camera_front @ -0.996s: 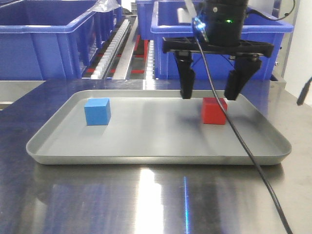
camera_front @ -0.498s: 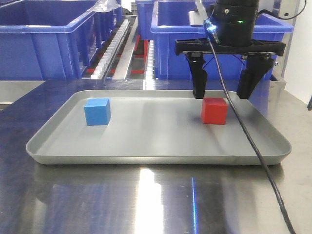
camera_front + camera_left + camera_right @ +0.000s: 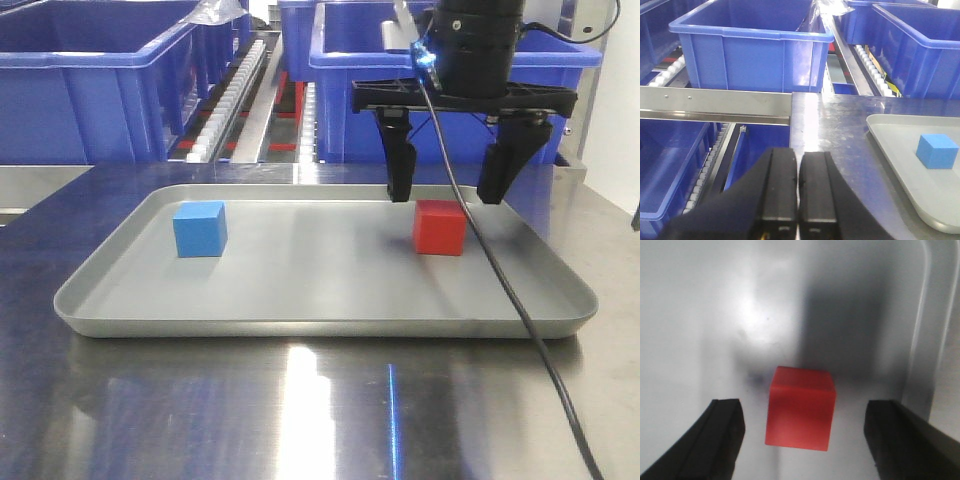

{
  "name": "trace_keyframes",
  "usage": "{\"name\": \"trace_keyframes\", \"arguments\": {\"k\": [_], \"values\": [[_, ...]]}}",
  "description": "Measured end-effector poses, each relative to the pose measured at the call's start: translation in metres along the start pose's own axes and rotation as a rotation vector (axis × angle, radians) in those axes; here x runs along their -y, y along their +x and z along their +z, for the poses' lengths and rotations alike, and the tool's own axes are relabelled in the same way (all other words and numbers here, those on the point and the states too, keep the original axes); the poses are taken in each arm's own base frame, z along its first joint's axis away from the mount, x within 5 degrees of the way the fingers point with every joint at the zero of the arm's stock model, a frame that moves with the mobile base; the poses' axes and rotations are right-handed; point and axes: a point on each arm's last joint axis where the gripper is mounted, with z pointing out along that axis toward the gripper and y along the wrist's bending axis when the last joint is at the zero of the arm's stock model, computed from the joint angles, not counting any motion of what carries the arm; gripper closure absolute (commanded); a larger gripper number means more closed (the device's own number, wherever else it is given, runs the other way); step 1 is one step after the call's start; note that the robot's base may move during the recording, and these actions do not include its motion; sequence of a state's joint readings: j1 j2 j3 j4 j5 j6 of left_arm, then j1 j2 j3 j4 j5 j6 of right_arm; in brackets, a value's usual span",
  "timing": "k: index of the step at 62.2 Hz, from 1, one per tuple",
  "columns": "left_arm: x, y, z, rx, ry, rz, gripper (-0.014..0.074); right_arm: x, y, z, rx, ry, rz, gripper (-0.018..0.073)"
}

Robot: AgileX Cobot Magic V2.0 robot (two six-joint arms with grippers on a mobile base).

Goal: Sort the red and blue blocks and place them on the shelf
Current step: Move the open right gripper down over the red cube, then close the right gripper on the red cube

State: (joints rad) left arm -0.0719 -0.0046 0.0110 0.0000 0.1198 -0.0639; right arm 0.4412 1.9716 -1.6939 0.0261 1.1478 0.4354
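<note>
Two black fingers of the right gripper (image 3: 445,195) are hanging wide apart, gripping nothing. The small red matte cube (image 3: 440,228) is sitting centred just below them, untouched, on the right of the shallow grey metal tray (image 3: 300,322). The small blue cube (image 3: 200,229) is sitting at its left. The left gripper (image 3: 799,160) is sitting pressed closed, empty.

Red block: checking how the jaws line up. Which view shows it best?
Right wrist view: the red block sits large, centred between the open jaws. The front view shows it smaller, on the tray under the right gripper. Left wrist view misses it.
</note>
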Motion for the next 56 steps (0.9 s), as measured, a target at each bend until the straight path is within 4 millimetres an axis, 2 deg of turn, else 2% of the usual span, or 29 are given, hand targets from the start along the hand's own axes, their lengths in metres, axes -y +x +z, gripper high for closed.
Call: {"name": "trace_keyframes", "arguments": {"k": [34,43,51,56], "values": [[0.000,0.000,0.000,0.000,0.000,0.000,0.0472,-0.002,0.008,0.012,-0.022,-0.001,0.032,-0.0045],[0.000,0.000,0.000,0.000,0.000,0.000,0.0472,-0.002,0.007,0.022,-0.036,0.007,0.035,-0.0041],[0.000,0.000,0.000,0.000,0.000,0.000,0.0472,-0.001,0.007,0.030,-0.053,0.014,0.036,0.0034],[0.000,0.000,0.000,0.000,0.000,0.000,0.0472,-0.001,0.008,0.030,-0.056,0.015,0.037,0.0144]]}}
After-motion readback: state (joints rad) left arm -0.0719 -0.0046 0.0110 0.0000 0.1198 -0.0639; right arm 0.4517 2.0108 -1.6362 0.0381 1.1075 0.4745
